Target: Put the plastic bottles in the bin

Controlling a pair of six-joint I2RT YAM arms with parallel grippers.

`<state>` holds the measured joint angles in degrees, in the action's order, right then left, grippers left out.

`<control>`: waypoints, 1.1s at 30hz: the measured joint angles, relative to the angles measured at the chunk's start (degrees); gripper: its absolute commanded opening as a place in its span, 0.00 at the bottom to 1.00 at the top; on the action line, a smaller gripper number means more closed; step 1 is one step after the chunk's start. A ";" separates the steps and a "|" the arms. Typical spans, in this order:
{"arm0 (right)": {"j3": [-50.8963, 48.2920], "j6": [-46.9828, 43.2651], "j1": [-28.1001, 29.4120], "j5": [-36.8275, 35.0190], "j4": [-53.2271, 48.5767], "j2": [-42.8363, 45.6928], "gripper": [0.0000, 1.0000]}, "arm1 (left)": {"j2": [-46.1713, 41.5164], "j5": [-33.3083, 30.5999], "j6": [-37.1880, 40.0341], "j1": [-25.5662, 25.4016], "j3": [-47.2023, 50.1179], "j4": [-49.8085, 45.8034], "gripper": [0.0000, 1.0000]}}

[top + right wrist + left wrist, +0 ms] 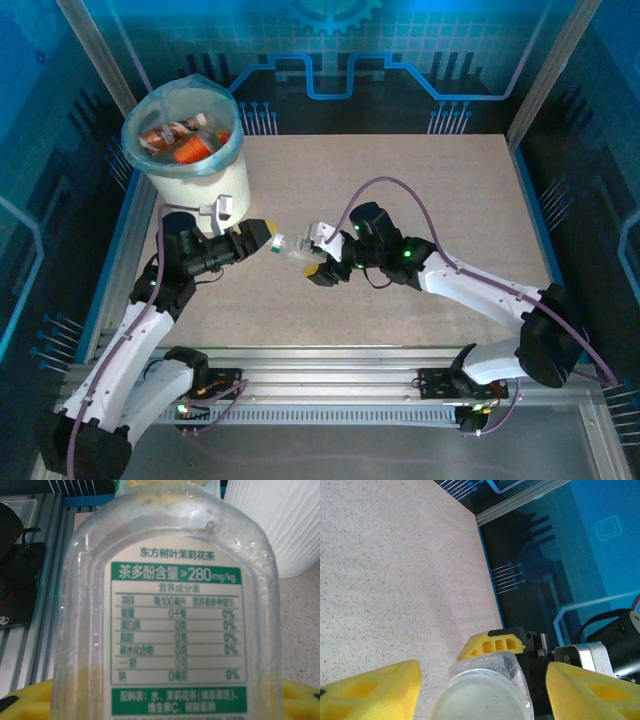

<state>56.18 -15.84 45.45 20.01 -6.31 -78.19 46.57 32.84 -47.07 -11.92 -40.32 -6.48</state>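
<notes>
A clear plastic bottle (291, 249) with a white and green label hangs over the table between my two grippers. My right gripper (318, 255) is shut on it; the label side of the bottle (170, 605) sits close to the right wrist camera, with a yellow finger (30, 700) at the bottom edge. My left gripper (268, 240) is open, its yellow fingers (370, 690) spread on either side of the bottle's round end (485, 690) with gaps on both sides. The bin (190, 150), a white bucket with a light-blue bag, stands at the back left and holds several bottles (185, 140).
The bin's white wall (280, 520) stands just behind the held bottle. A yellow finger of the right gripper (492, 645) lies against the bottle's far side. Bare beige tabletop (430, 190) stretches right and back. Blue panels wall in the table.
</notes>
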 measured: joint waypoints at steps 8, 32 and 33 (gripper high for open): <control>-0.79 0.50 0.00 -0.07 1.62 -0.70 0.60 | 2.32 0.68 -1.79 -0.50 0.63 2.12 0.54; 4.90 10.56 -0.04 -14.58 -0.57 -1.38 1.00 | 6.99 -23.74 9.79 4.02 -33.05 -11.23 0.00; 5.75 10.84 -0.04 -14.58 -0.96 -1.38 1.00 | 8.79 -23.87 10.23 6.23 -36.11 -11.23 0.00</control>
<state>61.93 -4.99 45.41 5.43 -7.27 -79.57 55.35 8.97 -36.84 -5.69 -76.42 -17.72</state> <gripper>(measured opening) 0.998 0.406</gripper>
